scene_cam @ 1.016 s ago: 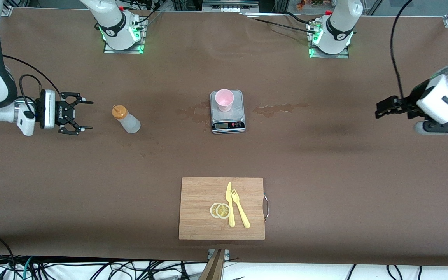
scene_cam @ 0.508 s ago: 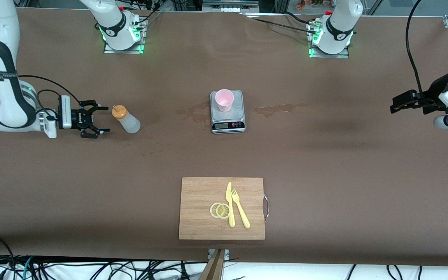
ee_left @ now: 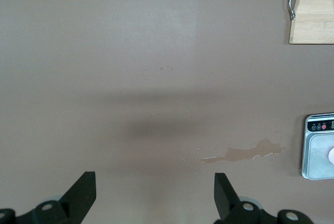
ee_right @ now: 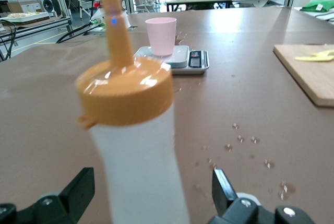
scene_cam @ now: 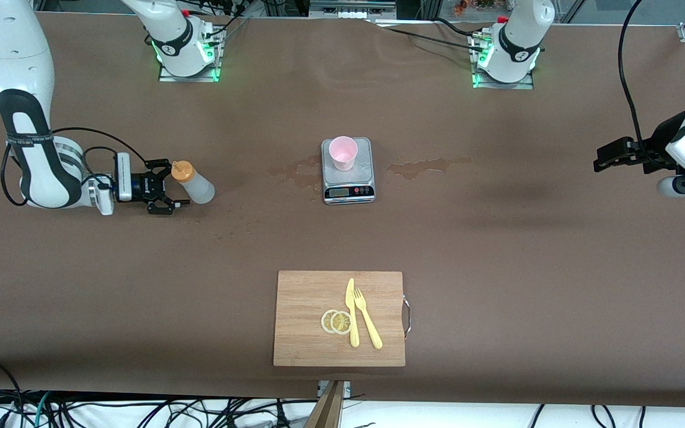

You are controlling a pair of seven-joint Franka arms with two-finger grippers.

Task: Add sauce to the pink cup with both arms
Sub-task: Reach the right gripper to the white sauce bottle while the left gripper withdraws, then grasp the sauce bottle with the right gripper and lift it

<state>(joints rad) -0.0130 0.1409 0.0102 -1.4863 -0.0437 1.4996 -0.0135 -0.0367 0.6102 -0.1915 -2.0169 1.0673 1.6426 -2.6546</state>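
1. Sauce bottle upright on brown table, toward the right arm's end, orange nozzle cap on top, body translucent whitish; liquid itself not discernible
2. Right gripper low at the bottle, fingers spread wide, one on each side of the body, not pressed against it; same seen in right wrist view, bottle standing between the two black fingertips
3. Pink cup upright on steel scale near table middle, well apart from the bottle; cup mouth open upward
4. Left gripper aloft over bare table at the left arm's end, waiting, fingers released and wide with nothing between them; wrist view shows only tabletop, a wet stain, the scale's edge and a corner of the cutting board
5. Wooden cutting board nearer the front camera than the scale, bearing two lemon slices, yellow knife and yellow fork, slices touching the knife
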